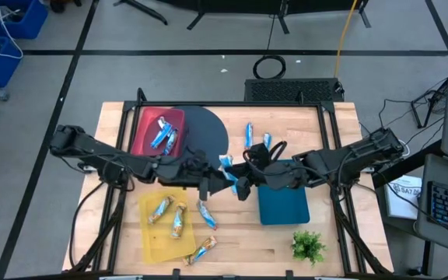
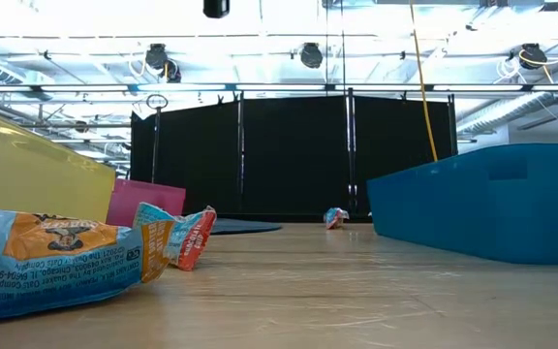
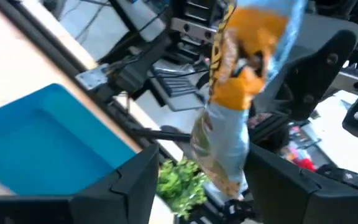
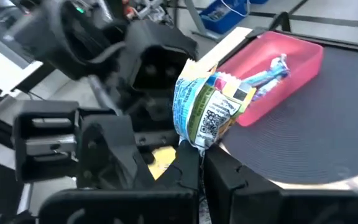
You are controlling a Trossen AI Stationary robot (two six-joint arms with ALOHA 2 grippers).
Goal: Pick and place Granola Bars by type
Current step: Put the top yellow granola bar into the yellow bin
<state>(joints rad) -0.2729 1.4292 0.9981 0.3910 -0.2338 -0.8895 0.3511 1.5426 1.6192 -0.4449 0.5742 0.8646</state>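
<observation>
Pinching one crinkled foil granola bar (image 4: 205,107), the right gripper (image 4: 201,163) fingers clamp it; left gripper (image 1: 215,185) fingers gape wide.

Glossy crinkled foil-like Granola Bars (image 1: 162,208) (wrappers), pale matt wood table (image 1: 341,132)

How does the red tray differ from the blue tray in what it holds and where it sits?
The red tray holds blue-wrapped bars; the blue tray shows none. The red tray sits at the table's far left by the dark round mat, the blue tray nearer right beside the plant. Both are shallow rectangular trays.
</observation>
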